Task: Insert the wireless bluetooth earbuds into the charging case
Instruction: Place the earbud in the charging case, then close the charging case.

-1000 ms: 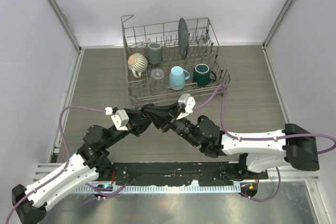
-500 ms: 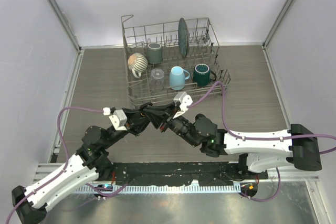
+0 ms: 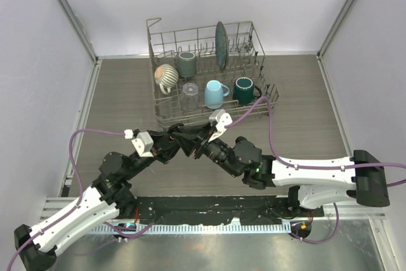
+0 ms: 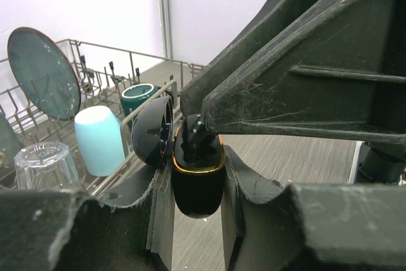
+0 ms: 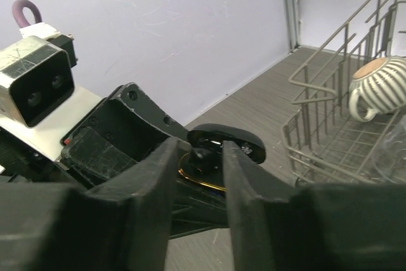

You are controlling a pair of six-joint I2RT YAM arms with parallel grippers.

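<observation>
- The grey wood-grain table (image 3: pixel 127 93) carries a wire dish rack (image 3: pixel 166 118) at its far side.
- The left arm (image 3: pixel 82 204) and right arm (image 3: pixel 311 172) reach in from the near edge and meet mid-table, just in front of the rack.
- In the rack, the back row holds a dark teal plate (image 3: pixel 221 44) on edge and a grey-green mug (image 3: pixel 186 63). The front row holds a striped mug (image 3: pixel 167 77), a clear glass (image 3: pixel 189 93), a light blue mug (image 3: pixel 214 93) and a dark green mug (image 3: pixel 243 90).
- The left gripper (image 4: pixel 198 188) is clamped on the charging case (image 4: pixel 198 176), one finger pressed to each side of it, and holds it off the table.
- The case is glossy black with a gold rim. It stands upright in the left wrist view, with its lid (image 4: pixel 154 132) swung open toward the rack.
- The right gripper (image 5: pixel 200 153) comes down over the case mouth, its fingers opening around a small black earbud (image 4: pixel 198 139).
- The earbud sits inside the gold rim, at the top of the case's hollow. Whether it is fully seated I cannot tell.
</observation>
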